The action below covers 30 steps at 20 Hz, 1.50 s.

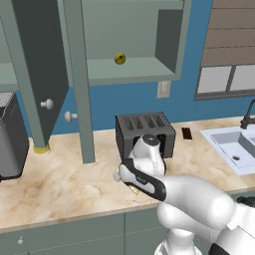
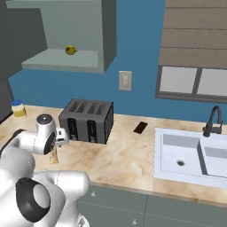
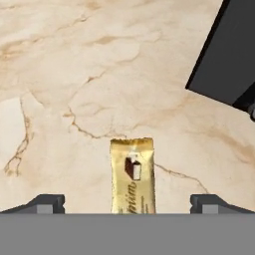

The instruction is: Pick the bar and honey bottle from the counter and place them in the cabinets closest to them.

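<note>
- Step in hand — picking the bar [image 3: 132, 175], which lies flat on the bench [image 3: 99, 74] near its front edge.
- The claw [image 3: 127, 203] hangs released, fingertips either side of it.
- Next: descend and clench.

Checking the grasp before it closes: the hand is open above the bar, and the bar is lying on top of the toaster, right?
Not quite. The hand is open above the bar, but the hand view shows the bar lying flat on the counter, with the toaster off to one side.
</note>
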Motion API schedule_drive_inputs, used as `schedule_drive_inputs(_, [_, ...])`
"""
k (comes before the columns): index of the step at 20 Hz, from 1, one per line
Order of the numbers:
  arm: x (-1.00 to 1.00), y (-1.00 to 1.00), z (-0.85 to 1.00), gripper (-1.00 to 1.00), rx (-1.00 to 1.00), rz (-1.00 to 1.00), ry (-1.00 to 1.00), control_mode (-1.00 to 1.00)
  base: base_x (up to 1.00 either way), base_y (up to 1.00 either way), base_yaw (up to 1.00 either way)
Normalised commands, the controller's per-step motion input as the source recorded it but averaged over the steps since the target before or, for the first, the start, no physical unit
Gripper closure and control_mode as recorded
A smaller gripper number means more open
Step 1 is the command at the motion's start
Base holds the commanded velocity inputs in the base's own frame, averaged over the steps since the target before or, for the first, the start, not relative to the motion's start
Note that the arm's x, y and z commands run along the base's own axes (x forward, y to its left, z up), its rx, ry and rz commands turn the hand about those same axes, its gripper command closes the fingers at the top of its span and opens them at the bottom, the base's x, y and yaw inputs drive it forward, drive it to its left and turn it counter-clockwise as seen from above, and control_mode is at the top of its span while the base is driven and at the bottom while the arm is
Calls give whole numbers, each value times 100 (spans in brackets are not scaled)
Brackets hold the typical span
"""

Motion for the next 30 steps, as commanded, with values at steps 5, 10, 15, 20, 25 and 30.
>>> schedule_drive_inputs(5, [15, 0, -37, -100, 0, 0, 1, -100, 0, 0, 0])
schedule_drive_inputs(10, [15, 0, -38, -100, 0, 0, 1, -100, 0, 0, 0])
schedule_drive_inputs(15, [12, 0, -42, -100, 0, 0, 2, -100, 0, 0, 0])
schedule_drive_inputs(20, [9, 0, -42, -100, -1, 0, 2, -100, 0, 0, 0])
schedule_drive_inputs(25, [2, 0, -15, 100, -2, 0, 2, -100, 0, 0, 0])
schedule_drive_inputs(30, [-3, 0, 13, 100, 0, 0, 0, -100, 0, 0, 0])
